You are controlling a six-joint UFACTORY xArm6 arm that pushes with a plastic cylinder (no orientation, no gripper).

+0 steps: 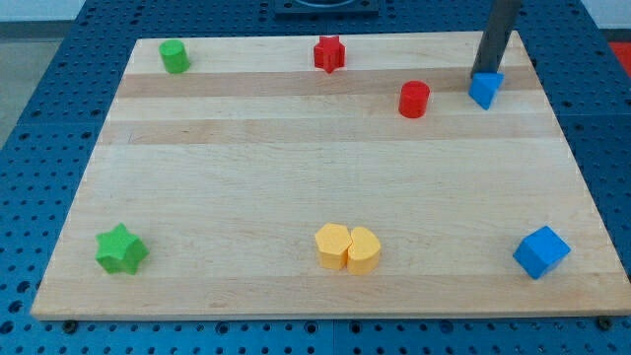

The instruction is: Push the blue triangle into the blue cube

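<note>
The blue triangle (pixel 484 90) lies on the wooden board (pixel 296 177) near the view's upper right. My tip (pixel 487 73) touches its top edge, with the dark rod rising above it. The blue cube (pixel 541 251) sits at the view's lower right, far below the triangle.
A red cylinder (pixel 414 99) lies just left of the triangle. A red star (pixel 330 53) and a green cylinder (pixel 175 56) sit along the top edge. A green star (pixel 120 248) is at lower left. Two yellow blocks (pixel 347 248) touch each other at bottom centre.
</note>
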